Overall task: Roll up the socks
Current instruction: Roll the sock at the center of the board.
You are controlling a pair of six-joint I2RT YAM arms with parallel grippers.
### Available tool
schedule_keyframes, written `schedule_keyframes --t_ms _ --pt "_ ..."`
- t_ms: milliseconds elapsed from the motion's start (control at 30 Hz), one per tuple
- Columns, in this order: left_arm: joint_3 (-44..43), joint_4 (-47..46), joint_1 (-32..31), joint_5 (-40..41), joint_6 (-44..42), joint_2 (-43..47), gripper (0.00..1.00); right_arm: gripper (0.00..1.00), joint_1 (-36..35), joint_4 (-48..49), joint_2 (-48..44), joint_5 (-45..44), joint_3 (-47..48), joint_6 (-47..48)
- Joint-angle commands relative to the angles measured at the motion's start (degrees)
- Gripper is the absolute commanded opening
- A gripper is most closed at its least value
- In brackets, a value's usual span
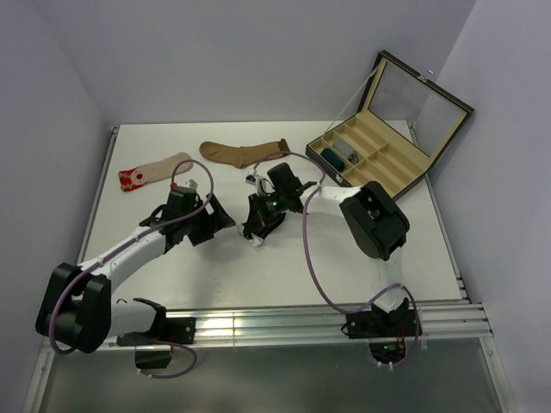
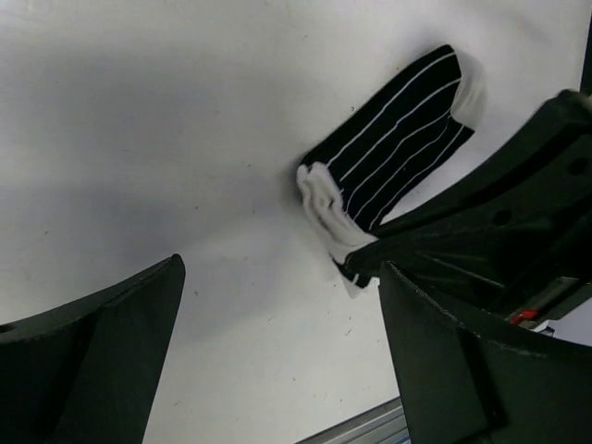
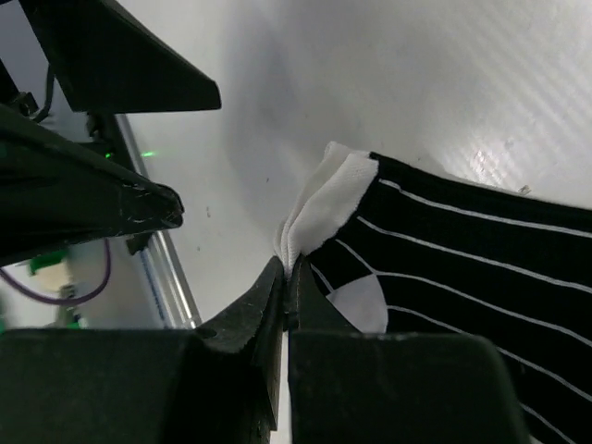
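Observation:
A black sock with thin white stripes (image 2: 398,148) lies on the white table, its white cuff (image 2: 324,199) bunched toward me. My right gripper (image 3: 291,277) is shut on the cuff's white edge (image 3: 324,208), pinching the folded layers at the fingertips; the striped body (image 3: 462,268) stretches away to the right. In the top view this gripper (image 1: 258,232) sits at the table's middle and covers most of the sock. My left gripper (image 2: 277,342) hovers just left of it (image 1: 222,222), open wide over bare table, nothing between its fingers (image 2: 102,351).
A brown sock (image 1: 245,153) and a beige red-toed sock (image 1: 155,172) lie flat at the back of the table. An open compartment box (image 1: 379,159) stands at the back right with a teal roll (image 1: 331,157) and a grey roll (image 1: 346,153) inside. A metal rail (image 1: 284,323) runs along the near edge.

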State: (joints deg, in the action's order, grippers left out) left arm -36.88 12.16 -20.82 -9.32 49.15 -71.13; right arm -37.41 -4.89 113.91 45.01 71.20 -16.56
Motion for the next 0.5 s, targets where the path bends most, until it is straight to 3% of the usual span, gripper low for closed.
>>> schedule_keyframes --t_ms 0,467 --pt "-1.1 -3.8 -1.4 1.0 2.4 -2.2 0.91 0.0 1.2 9.1 2.7 9.4 -3.4 -7.0" --pt "-2.8 -4.9 -5.6 1.1 3.0 -10.5 0.8 0.0 6.4 21.1 9.1 12.6 -9.0 -18.9"
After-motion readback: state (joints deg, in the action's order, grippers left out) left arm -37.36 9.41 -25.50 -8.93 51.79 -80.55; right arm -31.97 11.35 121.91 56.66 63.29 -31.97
